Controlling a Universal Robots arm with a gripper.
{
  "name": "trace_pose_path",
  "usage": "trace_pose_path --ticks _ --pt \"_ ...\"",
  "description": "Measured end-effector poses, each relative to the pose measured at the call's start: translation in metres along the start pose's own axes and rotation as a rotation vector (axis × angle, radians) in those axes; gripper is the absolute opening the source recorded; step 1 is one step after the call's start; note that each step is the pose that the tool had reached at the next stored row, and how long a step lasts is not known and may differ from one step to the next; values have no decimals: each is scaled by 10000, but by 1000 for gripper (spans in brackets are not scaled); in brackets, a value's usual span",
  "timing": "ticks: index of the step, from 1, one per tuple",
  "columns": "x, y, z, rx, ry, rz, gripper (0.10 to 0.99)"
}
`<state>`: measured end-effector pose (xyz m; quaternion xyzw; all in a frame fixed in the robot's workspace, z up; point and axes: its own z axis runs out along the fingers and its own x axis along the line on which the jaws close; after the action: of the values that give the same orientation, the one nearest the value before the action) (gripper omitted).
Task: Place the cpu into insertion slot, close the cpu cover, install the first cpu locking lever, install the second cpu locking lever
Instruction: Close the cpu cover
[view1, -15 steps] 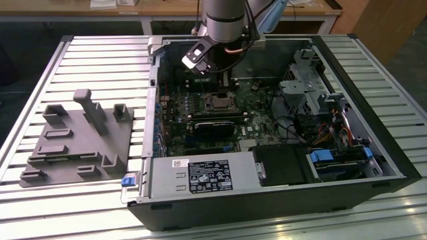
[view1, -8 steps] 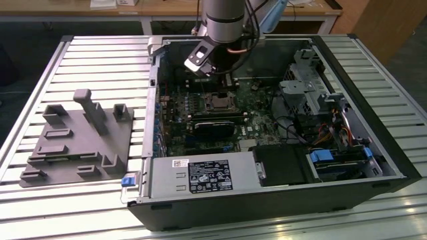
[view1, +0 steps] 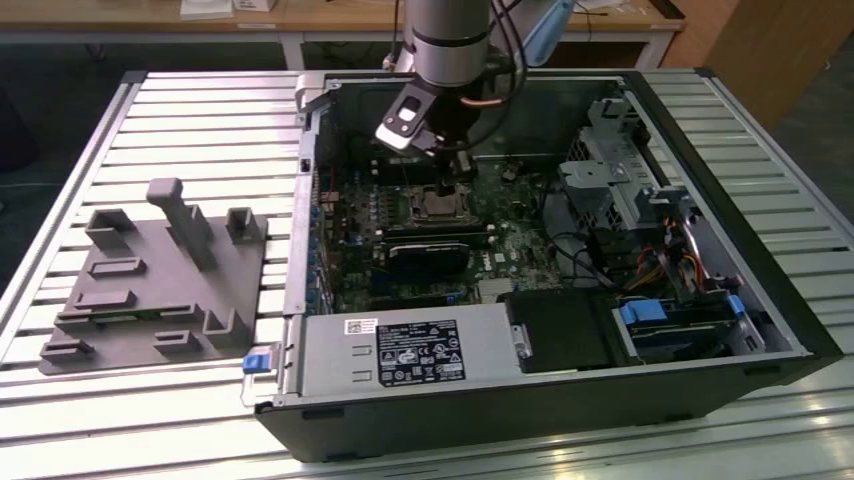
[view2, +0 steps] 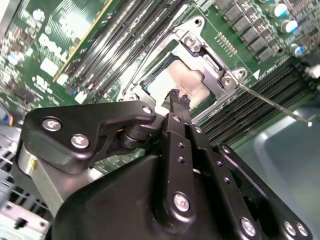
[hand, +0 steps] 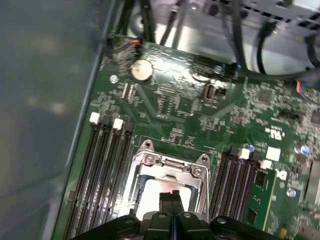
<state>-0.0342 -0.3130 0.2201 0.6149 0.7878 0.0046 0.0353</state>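
Inside the open computer case, the insertion slot (view1: 438, 205) sits on the green board. The cpu (view2: 189, 80) lies in it, its pale face showing through the window of the silvery cpu cover (view2: 201, 49), which appears to lie flat over it. In the first wrist view the cover (hand: 170, 163) frames the cpu (hand: 149, 192) the same way. My gripper (view2: 179, 97) hovers just over the socket's edge, fingers pressed together and holding nothing; it also shows as gripper (hand: 172, 196) and gripper (view1: 458, 178). A thin metal lever (view2: 272, 106) sticks out from a socket corner.
Memory slots (hand: 106, 170) flank the socket on both sides. A black card (view1: 427, 252) lies just in front of it, with the power supply (view1: 400, 350) nearer still. Drive cages and cables (view1: 627, 190) fill the exterior view's right. A grey fixture plate (view1: 154, 280) lies outside the case.
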Motion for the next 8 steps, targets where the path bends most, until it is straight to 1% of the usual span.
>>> trace_pose_path --ticks 8 --pt "0 -1 2 -70 64 -1449 106"
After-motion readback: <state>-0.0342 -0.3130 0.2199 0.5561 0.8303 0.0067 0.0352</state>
